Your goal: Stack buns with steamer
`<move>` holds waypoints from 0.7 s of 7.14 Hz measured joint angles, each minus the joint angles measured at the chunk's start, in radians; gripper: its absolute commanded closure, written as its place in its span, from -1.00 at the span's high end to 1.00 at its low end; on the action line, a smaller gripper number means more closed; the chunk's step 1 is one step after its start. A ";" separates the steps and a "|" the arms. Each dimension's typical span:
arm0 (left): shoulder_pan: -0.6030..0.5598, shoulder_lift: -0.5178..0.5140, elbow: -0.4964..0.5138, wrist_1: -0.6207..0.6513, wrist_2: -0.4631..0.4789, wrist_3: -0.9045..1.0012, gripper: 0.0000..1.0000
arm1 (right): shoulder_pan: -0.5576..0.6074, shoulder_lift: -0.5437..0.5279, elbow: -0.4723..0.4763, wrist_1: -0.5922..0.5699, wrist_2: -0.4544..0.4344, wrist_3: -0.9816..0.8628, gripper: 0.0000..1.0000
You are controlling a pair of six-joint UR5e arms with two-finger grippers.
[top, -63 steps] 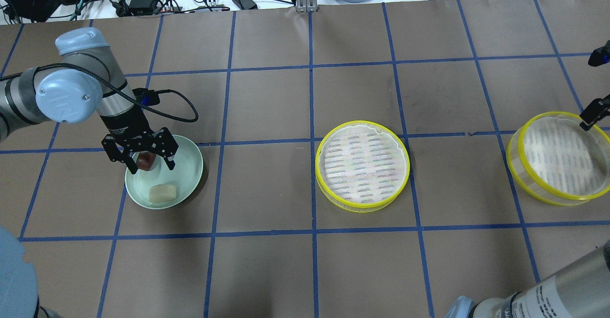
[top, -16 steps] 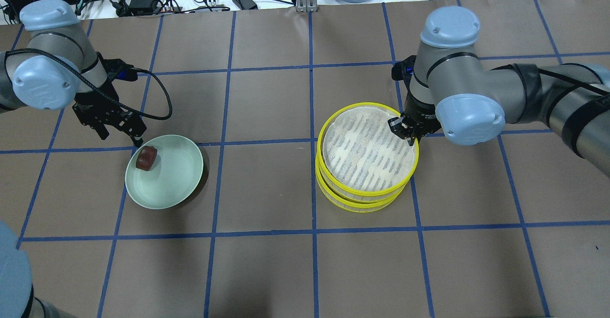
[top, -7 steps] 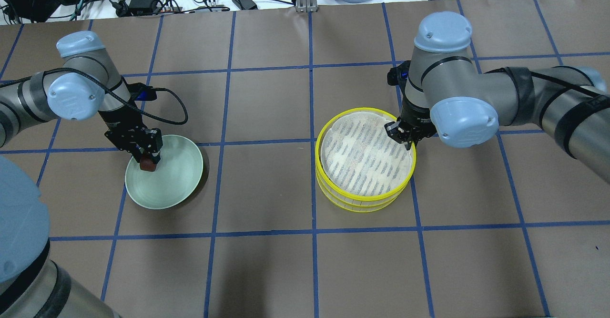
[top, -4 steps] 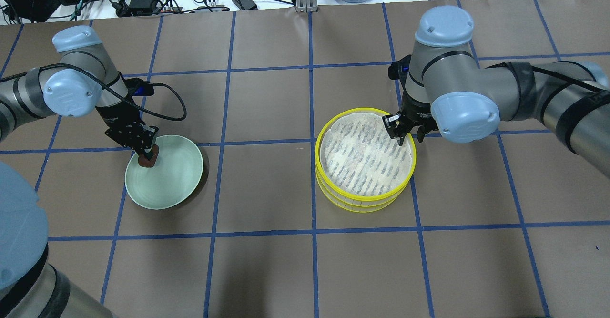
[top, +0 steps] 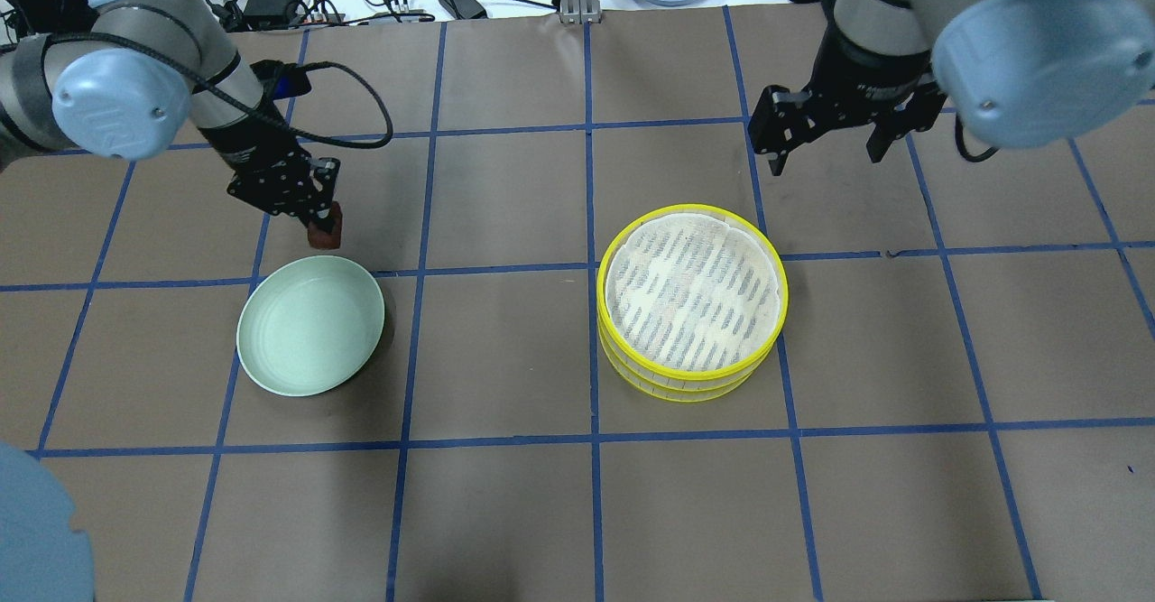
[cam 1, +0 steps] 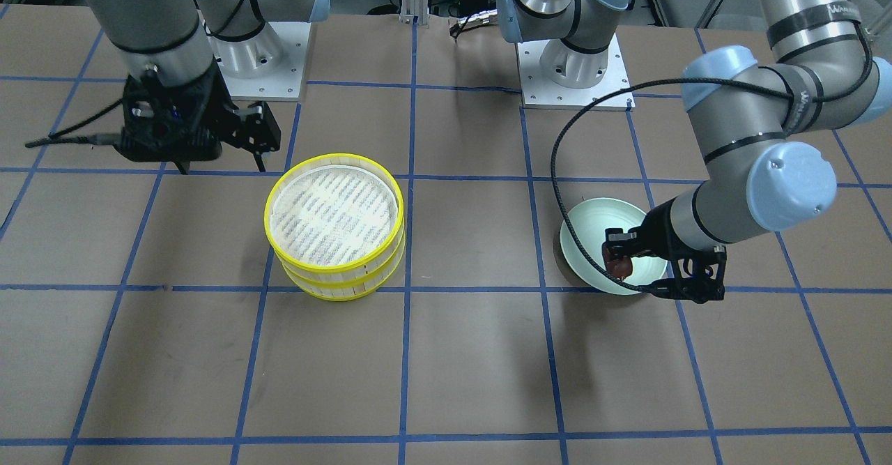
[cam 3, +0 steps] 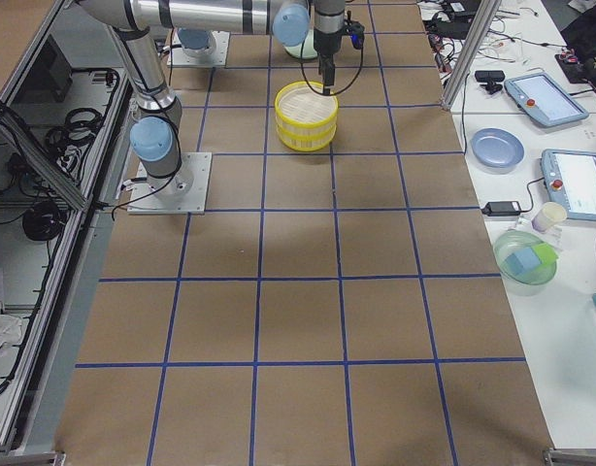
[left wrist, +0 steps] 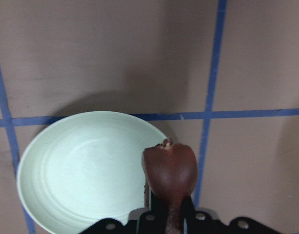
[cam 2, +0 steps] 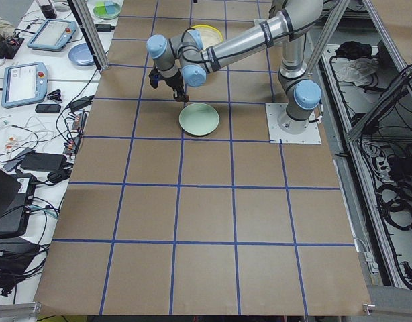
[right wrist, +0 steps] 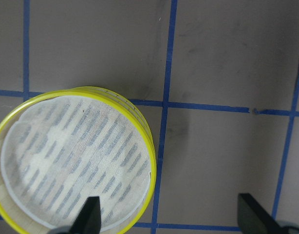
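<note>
The table (top: 505,512) is covered in brown paper marked off by blue tape into large squares. The left arm (top: 117,106) reaches in at the overhead view's 10 o'clock corner, and the right arm (top: 1029,42) at its 1 o'clock corner.

Just right of centre stands the steamer (top: 692,300) — two yellow-rimmed tiers, one set squarely on the other, with a white patterned liner covering the floor of the upper tier. What the lower tier holds cannot be seen.

The pale mint-green plate (top: 311,324) lies at 9 o'clock from the steamer, well apart from it, flat on the paper.

The right gripper (top: 826,162) hangs in the air at about 1 o'clock from the steamer, clear of its rim. Its fingers are spread wide with nothing between them; in its wrist view the two fingertips (right wrist: 91,217) frame bare table beside the steamer's edge.

The left gripper (top: 318,216) is clamped on the dark reddish-brown bun (top: 325,230), the fingers pinching it from both sides. The bun is held off the plate — in the overhead view it sits just past the plate's 12 o'clock rim, and in the left wrist view it shows above the plate's edge at about 4 o'clock, touching neither plate nor table.
</note>
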 measured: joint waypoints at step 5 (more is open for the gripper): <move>-0.316 0.053 -0.004 0.061 -0.334 -0.416 -1.00 | 0.004 -0.030 -0.110 0.151 0.006 0.113 0.99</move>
